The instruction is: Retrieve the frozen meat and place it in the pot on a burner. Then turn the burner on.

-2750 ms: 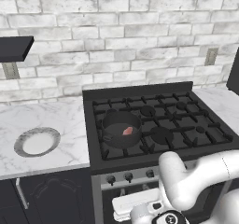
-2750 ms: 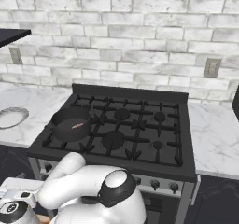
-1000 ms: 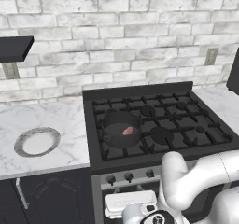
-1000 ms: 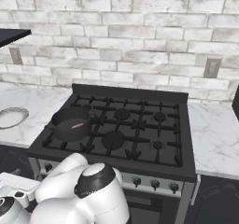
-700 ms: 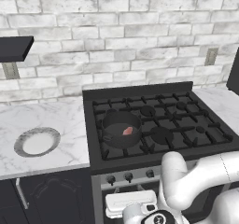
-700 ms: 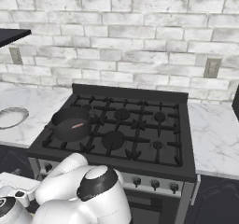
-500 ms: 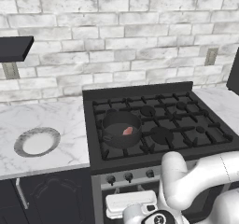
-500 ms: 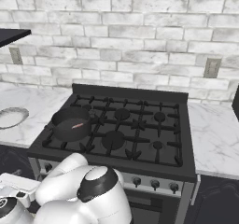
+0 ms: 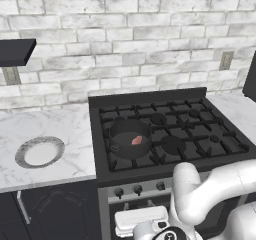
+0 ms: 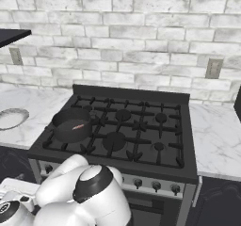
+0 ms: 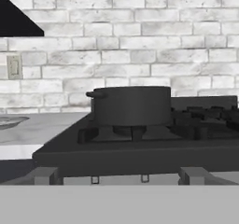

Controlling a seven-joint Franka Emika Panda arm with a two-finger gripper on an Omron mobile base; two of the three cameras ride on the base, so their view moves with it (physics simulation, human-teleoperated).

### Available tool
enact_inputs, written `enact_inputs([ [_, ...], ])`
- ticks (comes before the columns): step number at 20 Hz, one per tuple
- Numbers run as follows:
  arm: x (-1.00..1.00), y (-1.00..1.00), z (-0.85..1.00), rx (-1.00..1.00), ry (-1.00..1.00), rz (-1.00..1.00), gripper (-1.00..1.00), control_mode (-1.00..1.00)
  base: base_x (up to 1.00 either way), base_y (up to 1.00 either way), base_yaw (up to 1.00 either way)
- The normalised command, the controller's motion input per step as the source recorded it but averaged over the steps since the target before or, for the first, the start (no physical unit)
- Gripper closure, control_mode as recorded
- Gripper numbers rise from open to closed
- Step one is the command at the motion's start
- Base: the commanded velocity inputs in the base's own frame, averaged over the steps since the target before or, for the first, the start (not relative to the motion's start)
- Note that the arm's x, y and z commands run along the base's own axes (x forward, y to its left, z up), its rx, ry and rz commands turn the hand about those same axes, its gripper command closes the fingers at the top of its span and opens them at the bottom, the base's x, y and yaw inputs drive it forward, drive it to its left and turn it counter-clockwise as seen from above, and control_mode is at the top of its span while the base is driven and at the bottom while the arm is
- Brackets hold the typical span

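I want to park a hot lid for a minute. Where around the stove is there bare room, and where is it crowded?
The right-hand counter, between the stove and the wall, is bare. On the left counter, marble is free around the white dish. The front-left burner is taken by the pot holding the meat; the other burners are free.

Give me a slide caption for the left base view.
Frozen meat lies in the pot on the stove's front-left burner, knobs below, a white dish on the counter.
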Motion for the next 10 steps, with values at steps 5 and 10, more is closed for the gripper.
enact_inputs([
  [5, 0.00, 0.00, -0.25, 0.00, -0.01, 0.00, -1.00, -1.00, 0.00, 0.00, 0.00],
  [10, 0.00, 0.00, -0.27, 0.00, 0.00, 0.00, -1.00, -1.00, 0.00, 0.00, 0.00],
])
